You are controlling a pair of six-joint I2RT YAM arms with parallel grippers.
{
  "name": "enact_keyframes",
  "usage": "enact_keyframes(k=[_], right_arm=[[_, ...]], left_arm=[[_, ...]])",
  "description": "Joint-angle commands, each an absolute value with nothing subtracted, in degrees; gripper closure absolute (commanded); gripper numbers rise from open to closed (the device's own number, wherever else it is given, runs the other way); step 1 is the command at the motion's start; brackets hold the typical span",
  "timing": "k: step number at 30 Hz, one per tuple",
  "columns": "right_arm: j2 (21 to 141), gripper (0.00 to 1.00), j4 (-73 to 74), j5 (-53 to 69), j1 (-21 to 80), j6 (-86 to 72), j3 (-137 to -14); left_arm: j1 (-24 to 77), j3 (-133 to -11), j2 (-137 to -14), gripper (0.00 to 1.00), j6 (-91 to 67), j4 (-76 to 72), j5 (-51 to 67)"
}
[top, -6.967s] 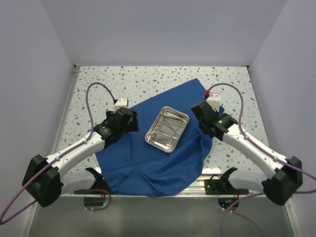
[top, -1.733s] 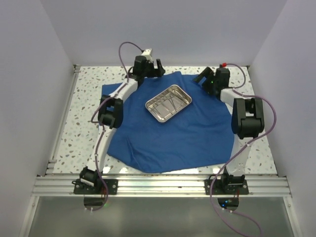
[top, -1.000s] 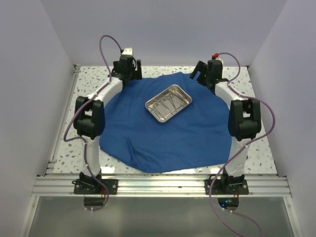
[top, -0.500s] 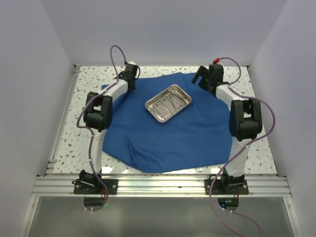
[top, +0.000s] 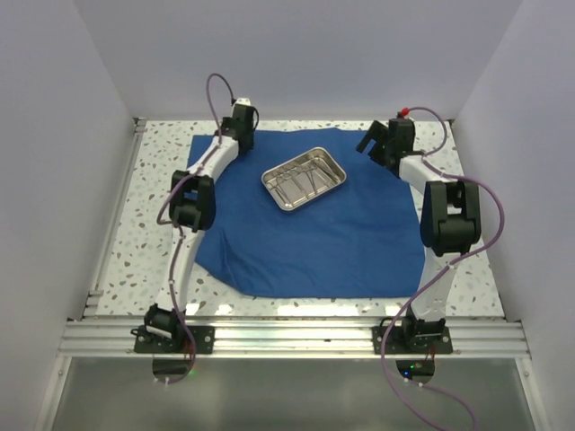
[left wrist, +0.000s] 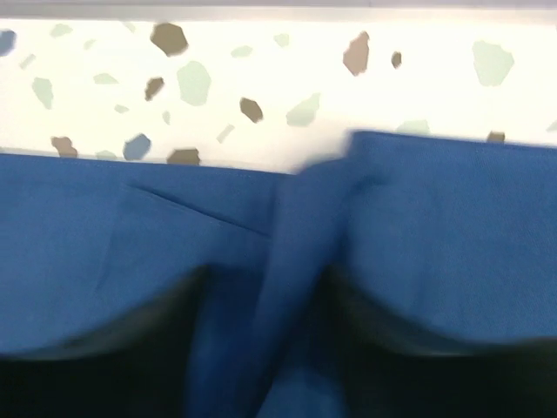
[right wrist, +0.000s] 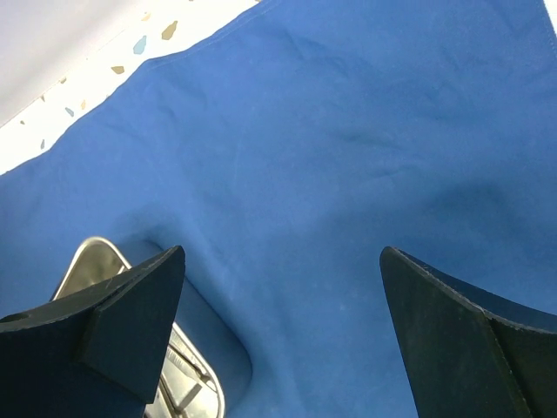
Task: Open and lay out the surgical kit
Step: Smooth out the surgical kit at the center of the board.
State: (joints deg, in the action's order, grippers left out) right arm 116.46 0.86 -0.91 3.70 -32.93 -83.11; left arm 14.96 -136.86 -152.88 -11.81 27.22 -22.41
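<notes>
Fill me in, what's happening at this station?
Both arms reach to the far edge of the blue cloth, which lies mostly flat on the speckled table. The left gripper, at the left part of the far edge, is partly open around a raised ridge of fabric. The right gripper hangs open over the far right part, holding nothing. The steel tray sits on the cloth, with the slim instruments lying inside it, none laid out yet.

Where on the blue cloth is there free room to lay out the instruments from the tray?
The widest free patch is the blue cloth between the tray and the cloth's near edge. A narrower strip lies right of the tray, toward the cloth's right edge. The far edge is crowded: the left gripper and the right gripper are both there.
</notes>
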Motion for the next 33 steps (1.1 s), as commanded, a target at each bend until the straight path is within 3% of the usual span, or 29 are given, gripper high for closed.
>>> enact_keyframes(k=[1, 7, 14, 20, 26, 33], right_arm=[[113.20, 0.01, -1.58, -1.14, 3.43, -32.52, -83.76], [113.82, 0.01, -1.84, -0.18, 3.34, -32.43, -83.58], [114.17, 0.01, -3.25, 1.49, 3.16, -32.34, -82.53], [114.52, 0.01, -3.08, 2.20, 3.16, -32.52, -82.97], [114.96, 0.01, -2.46, 2.20, 3.25, -32.34, -83.23], [115.14, 0.01, -2.11, 2.29, 3.16, -32.26, -83.06]], left_arm=[[13.10, -132.14, -147.17, 0.01, -12.13, 19.45, -22.67], [11.35, -114.88, -130.81, 0.00, -15.36, 11.68, -29.88], [1.68, -128.14, -139.91, 0.02, -19.96, 27.68, -24.18], [-2.36, -117.80, -138.34, 0.09, -20.30, 20.32, -15.84], [-1.76, -116.03, -138.78, 0.26, -16.36, 21.70, -1.86], [1.76, -105.12, -130.52, 0.24, -14.59, 17.48, -0.44]])
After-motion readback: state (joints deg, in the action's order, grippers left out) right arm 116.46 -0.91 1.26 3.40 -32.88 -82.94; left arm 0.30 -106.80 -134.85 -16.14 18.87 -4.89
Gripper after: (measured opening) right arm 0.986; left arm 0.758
